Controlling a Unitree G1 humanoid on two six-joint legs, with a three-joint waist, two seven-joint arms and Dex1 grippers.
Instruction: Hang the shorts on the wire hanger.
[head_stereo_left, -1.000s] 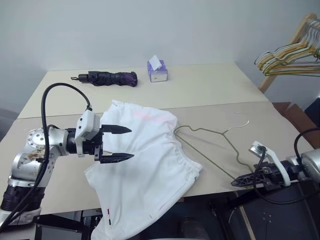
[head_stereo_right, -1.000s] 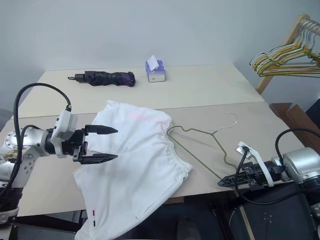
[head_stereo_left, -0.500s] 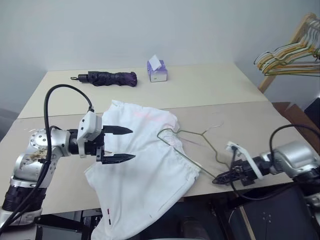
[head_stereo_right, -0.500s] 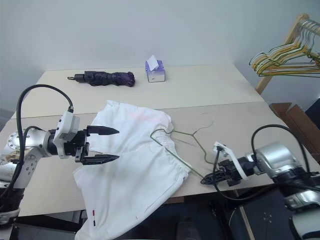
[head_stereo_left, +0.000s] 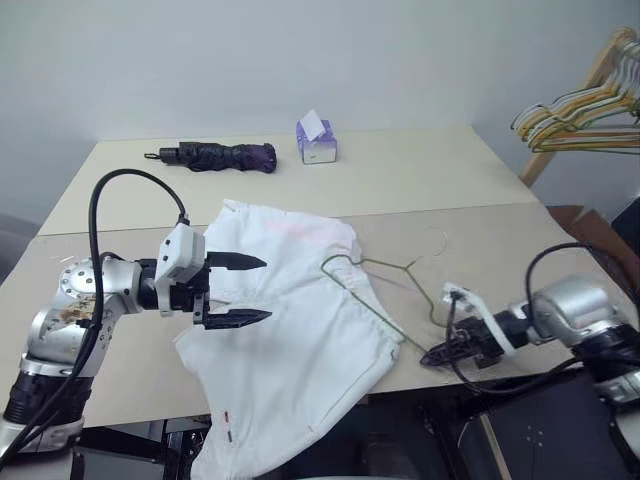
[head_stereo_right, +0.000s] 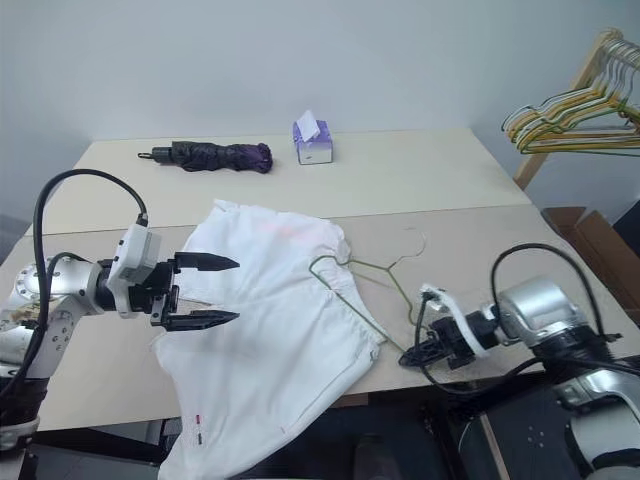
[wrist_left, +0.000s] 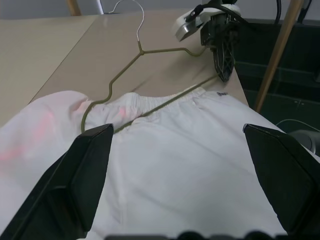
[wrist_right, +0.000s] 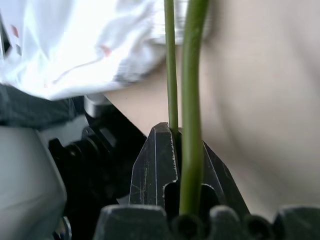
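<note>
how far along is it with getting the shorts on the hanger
Done: the right end effector is shut on a corner of the wire hanger. In hand: the hanger's far end lies over the waistband of the shorts. Left: the shorts lie flat on the table, not threaded on; the left end effector hovers open above them.

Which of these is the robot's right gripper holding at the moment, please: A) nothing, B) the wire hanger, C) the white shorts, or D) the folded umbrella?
B: the right gripper is shut on one corner of the wire hanger, whose far end lies on the shorts.
</note>
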